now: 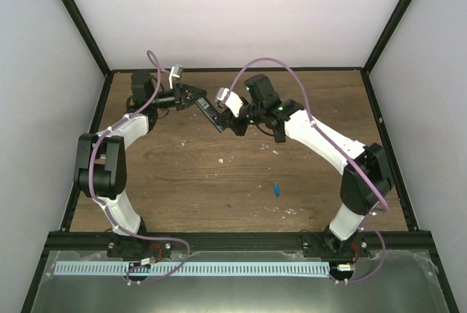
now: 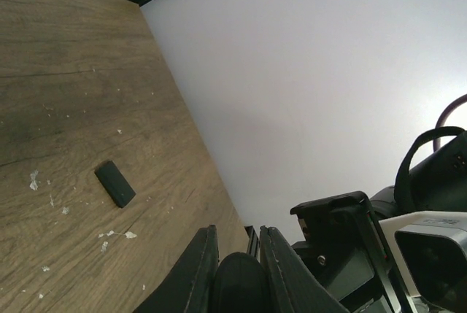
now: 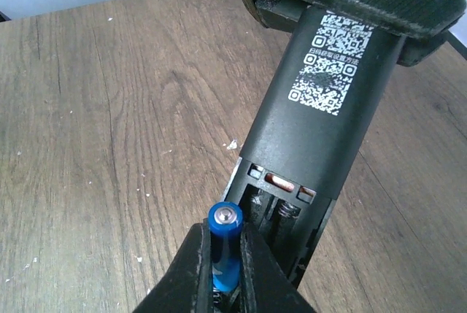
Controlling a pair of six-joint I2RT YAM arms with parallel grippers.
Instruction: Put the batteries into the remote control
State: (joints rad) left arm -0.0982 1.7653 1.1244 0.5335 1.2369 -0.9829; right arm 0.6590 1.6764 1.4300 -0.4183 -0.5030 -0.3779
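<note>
While the L gripper point(image 1: 195, 98) is clamping shut on the far end of the remote control point(image 1: 212, 114), it is holding it over the far-middle of the table point(image 1: 182, 174), slanting toward the R arm. Remote is looking slim, black, bar-shaped. Its back is facing the R wrist cam w/ white QR-code print, and the battery bay point(image 3: 281, 214) at its near end is standing open, a spring showing inside. R gripper point(image 3: 225, 238) is pinching shut on a bright blue battery point(image 3: 225, 219), silver cap up, sitting just beside the bay's L corner; can't tell if touching.

Top cam is showing what the wrist cams aren't: a 2nd battery point(image 1: 277, 189) lying loose on the wood, R of centre, well apart from both grippers. L wrist cam alone is showing a small black cover point(image 2: 115, 184) lying flat among pale specks.

Count: 2 batteries, 1 remote, 1 cover, 2 grippers.
</note>
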